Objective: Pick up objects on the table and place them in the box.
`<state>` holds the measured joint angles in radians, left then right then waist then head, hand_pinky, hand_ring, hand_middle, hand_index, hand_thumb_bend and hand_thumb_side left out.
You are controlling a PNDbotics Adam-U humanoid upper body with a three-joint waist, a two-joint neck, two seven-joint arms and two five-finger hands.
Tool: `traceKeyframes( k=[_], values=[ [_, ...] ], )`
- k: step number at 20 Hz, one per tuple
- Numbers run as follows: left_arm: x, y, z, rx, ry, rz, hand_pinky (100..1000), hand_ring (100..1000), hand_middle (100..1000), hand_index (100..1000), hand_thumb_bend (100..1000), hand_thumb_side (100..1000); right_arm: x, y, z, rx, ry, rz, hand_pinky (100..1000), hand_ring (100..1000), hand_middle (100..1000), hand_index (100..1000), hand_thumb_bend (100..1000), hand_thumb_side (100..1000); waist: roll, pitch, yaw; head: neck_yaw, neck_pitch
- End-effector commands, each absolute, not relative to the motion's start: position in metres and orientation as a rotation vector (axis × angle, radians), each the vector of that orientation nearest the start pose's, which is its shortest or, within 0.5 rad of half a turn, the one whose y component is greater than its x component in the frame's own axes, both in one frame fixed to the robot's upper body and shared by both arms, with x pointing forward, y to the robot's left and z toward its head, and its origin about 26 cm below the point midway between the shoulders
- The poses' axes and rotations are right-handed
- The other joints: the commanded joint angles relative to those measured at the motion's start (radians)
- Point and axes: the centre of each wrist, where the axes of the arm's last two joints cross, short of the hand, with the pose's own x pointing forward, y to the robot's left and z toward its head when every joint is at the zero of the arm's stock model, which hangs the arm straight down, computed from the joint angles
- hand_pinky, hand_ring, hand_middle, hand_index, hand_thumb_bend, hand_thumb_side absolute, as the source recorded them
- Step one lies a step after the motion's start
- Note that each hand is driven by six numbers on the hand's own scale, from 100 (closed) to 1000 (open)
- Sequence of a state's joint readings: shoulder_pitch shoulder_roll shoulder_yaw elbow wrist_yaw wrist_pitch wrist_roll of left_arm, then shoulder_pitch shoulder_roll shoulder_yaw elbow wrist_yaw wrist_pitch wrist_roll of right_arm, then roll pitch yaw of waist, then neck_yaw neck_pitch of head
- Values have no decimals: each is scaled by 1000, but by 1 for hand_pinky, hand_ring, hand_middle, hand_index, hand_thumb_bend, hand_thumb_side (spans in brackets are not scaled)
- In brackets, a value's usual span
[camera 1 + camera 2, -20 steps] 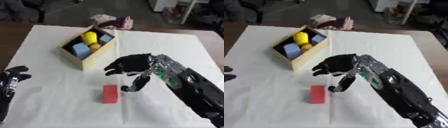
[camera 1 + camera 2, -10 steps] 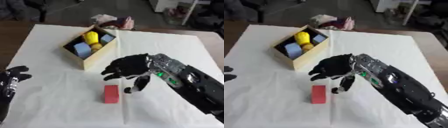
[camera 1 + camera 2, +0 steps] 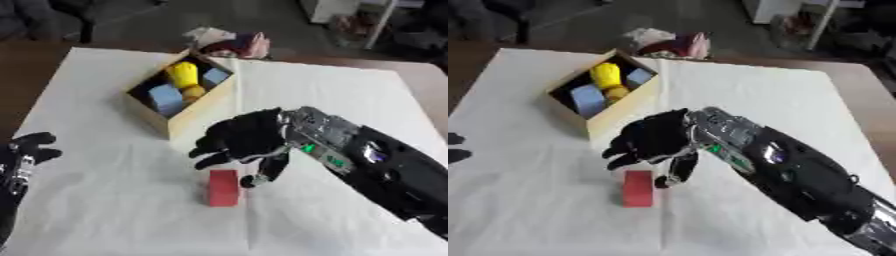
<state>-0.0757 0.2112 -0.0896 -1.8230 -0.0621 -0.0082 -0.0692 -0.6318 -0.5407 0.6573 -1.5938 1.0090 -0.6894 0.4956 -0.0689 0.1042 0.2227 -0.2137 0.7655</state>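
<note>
Here, in the left eye view, the right hand [image 3: 245,142] is hovering just above the red block [image 3: 223,187], which is lying flat on the white tablecloth [image 3: 350,100] near the front of the table, well short of the wooden box [image 3: 197,112]. The fingers are spreading apart over the block's far end while the thumb is pointing down just beside its right edge — nothing is being held yet. The box is sitting at an angle toward the back left, already carrying a yellow piece [image 3: 182,74] and blue blocks [image 3: 166,99]. The left hand [image 3: 22,157] is resting at the lower left edge, fingers relaxed and pointing right, well apart from the work. In the right eye view, the same right hand is showing its thumb tip touching or nearly touching the block's upper right corner; which of the two I cannot tell. Only dark fingertips of the left hand are showing at the left edge there. The risk, as I judge it, is lying in that offset — with the thumb closing from one corner, the block could be twisting or sliding on the cloth instead of being pinched, and the wrinkling cloth could be dragging along with it.
</note>
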Motion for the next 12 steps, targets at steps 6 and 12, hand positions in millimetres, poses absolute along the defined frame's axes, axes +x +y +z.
traceKeyframes(
  k=[6, 12],
  values=[
    [288, 248, 88, 68, -1897, -404, 811, 669, 691, 758, 100, 740, 356, -169, 138, 343, 1054, -2695, 934, 977, 980, 1000, 348, 251, 7, -7, 6, -5, 5],
    [289, 248, 88, 66, -1899, -402, 811, 670, 691, 758, 100, 740, 358, -169, 129, 341, 1037, -2712, 925, 960, 954, 1000, 325, 255, 8, -5, 10, -8, 5]
  ],
)
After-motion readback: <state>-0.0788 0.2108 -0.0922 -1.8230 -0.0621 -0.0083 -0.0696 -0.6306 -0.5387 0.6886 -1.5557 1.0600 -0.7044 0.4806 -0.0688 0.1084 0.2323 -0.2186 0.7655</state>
